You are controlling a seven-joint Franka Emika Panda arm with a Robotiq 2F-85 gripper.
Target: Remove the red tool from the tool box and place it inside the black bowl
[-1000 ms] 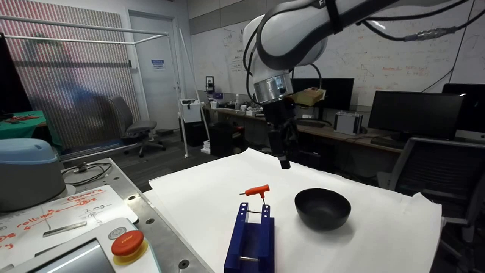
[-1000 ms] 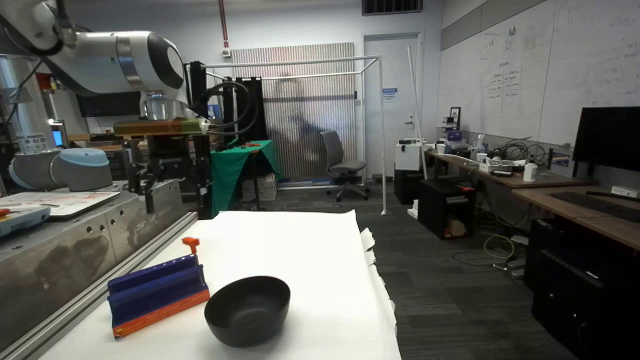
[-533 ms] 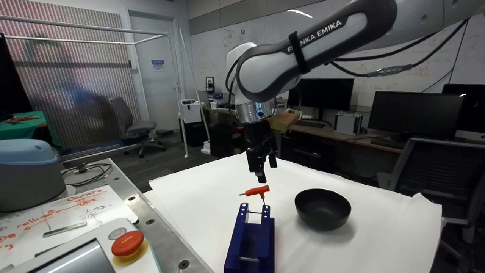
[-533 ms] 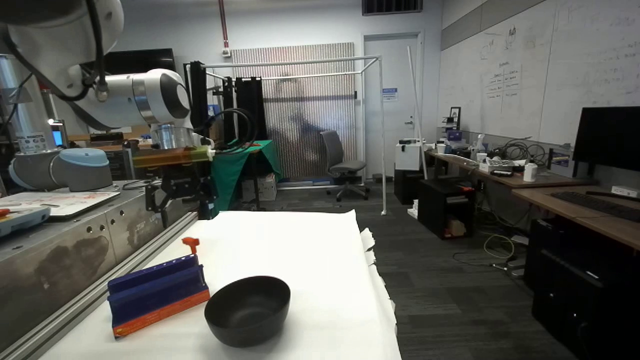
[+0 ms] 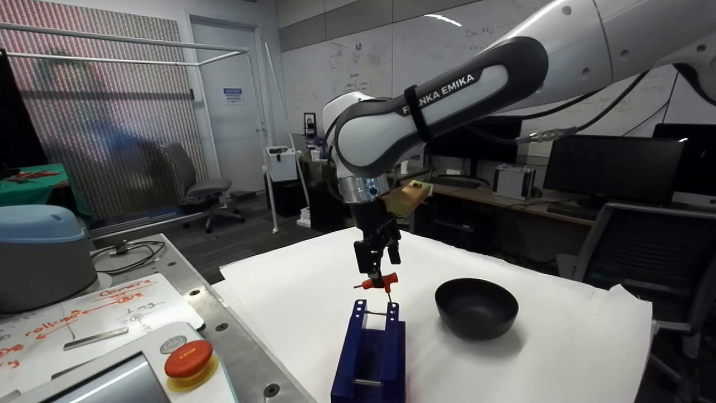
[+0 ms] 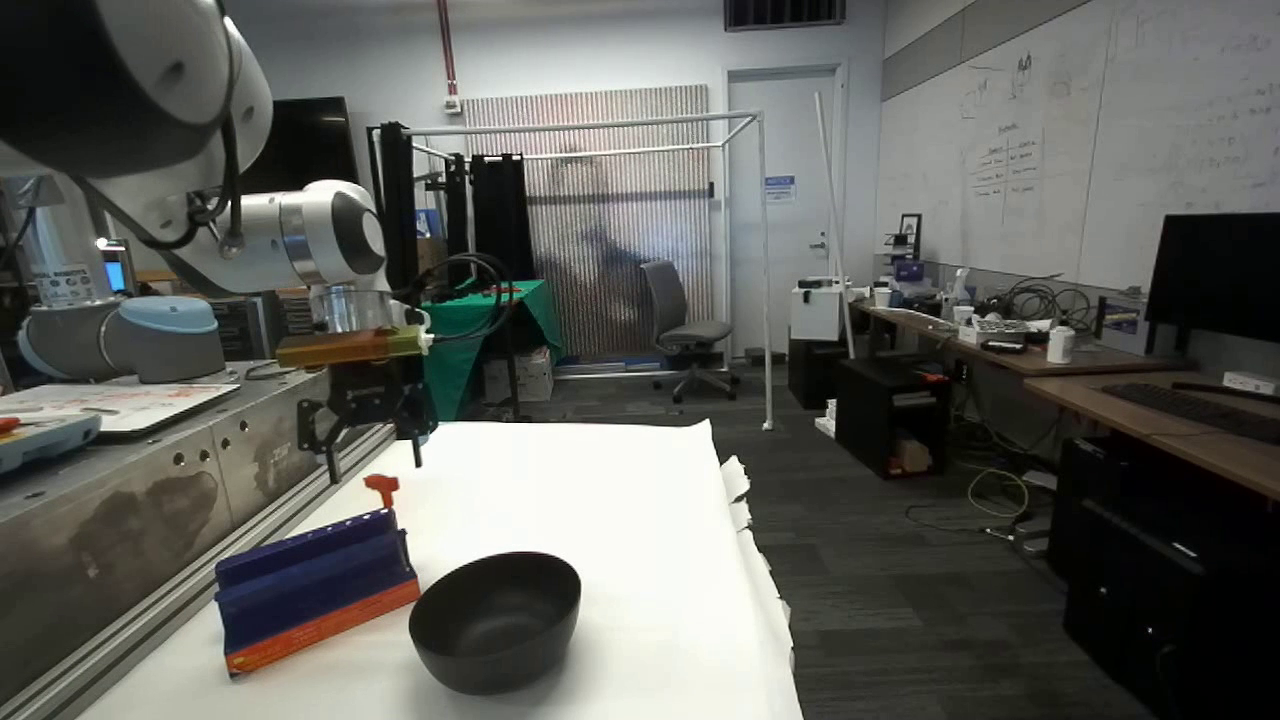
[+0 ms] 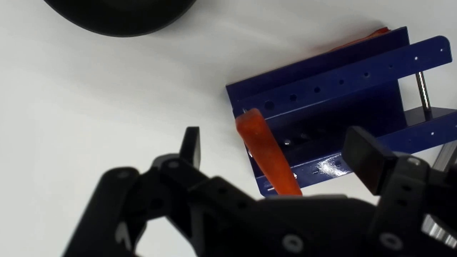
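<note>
Fingers lower than before, wide apart; red tool in tool box (handle uppermost); black bowl nearby

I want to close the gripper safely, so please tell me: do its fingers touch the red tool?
Apart. The wrist view shows it: the gripper is open, with a visible gap between each of its fingers and the red tool.

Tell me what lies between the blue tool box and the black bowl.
Only bare white paper separates the blue tool box and the black bowl, as an exterior view and the wrist view show.
</note>
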